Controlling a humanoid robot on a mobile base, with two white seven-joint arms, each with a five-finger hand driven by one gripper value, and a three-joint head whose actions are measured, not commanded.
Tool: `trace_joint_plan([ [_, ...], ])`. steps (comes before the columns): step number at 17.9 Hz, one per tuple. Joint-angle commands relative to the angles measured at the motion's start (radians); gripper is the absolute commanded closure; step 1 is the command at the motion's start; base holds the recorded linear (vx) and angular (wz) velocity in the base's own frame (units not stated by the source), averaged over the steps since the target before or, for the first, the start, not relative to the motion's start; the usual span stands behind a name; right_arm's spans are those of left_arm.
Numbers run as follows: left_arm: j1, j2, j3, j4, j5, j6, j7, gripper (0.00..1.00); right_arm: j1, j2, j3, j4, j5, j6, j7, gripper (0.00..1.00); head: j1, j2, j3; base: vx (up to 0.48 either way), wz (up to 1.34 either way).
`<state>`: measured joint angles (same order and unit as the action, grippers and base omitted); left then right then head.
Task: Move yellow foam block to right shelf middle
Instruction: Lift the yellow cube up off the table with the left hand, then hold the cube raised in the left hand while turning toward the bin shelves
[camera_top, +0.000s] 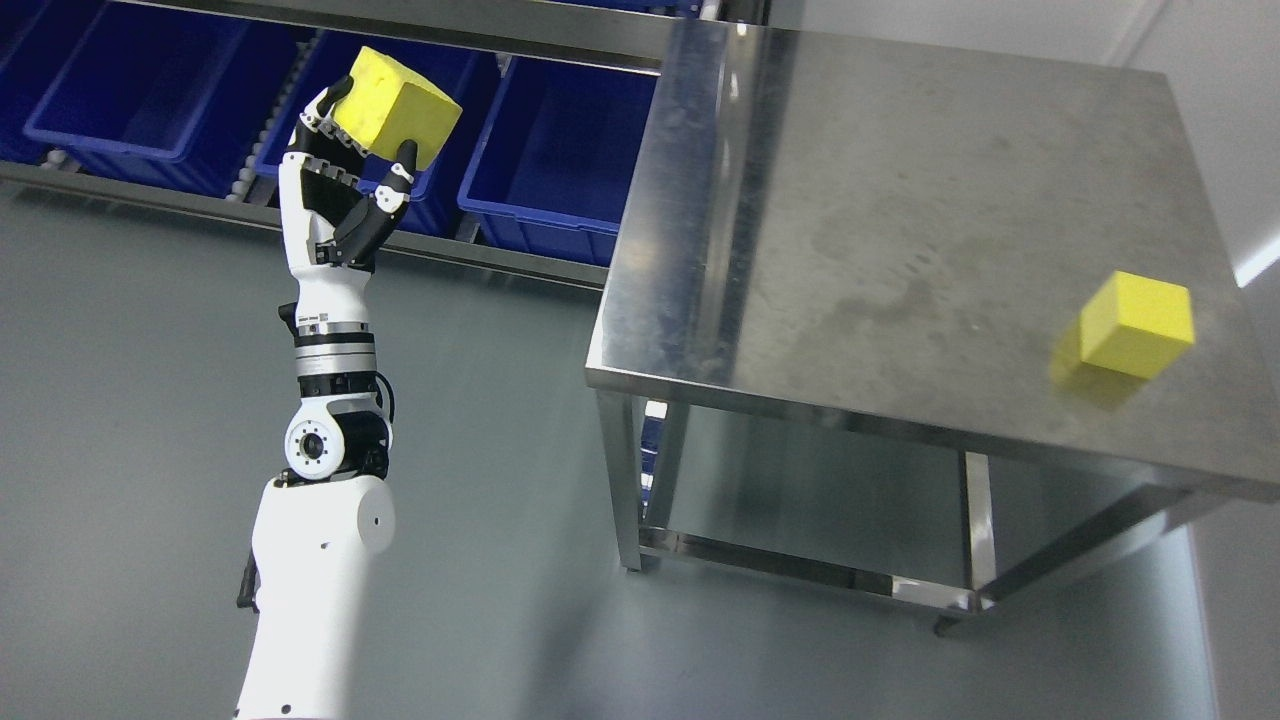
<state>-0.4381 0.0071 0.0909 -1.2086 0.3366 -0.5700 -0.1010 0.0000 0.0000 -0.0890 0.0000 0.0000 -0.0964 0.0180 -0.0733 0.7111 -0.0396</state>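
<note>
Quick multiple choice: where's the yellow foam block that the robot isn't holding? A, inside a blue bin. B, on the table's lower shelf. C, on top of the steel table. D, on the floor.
C: the second yellow block rests on the steel table top, near its right edge, while the left hand grips the other block in front of the blue bins.

Left arm raised, left hand (345, 175) fingers curled, gripping

An industrial storage or logistics workspace is indicated by blue plastic bins (150, 95) ranged on a metal roller rack (300, 215) (small white rollers visible), a stainless steel table (900, 220) and smooth grey flooring (130, 400).
</note>
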Motion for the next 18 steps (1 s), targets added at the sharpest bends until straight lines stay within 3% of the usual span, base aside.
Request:
trace_joint_plan([
  [1, 0.016, 0.010, 0.041, -0.019, 0.005, 0.004, 0.003, 0.73, -0.003, -0.017, 0.000, -0.017, 0.000, 0.000, 0.000, 0.00, 0.0000, 0.000, 0.000, 0.090, 0.53],
  [18, -0.002, 0.010, 0.035, -0.023, 0.005, 0.012, -0.006, 0.73, -0.003, -0.017, 0.000, -0.017, 0.000, 0.000, 0.000, 0.00, 0.0000, 0.000, 0.000, 0.109, 0.67],
])
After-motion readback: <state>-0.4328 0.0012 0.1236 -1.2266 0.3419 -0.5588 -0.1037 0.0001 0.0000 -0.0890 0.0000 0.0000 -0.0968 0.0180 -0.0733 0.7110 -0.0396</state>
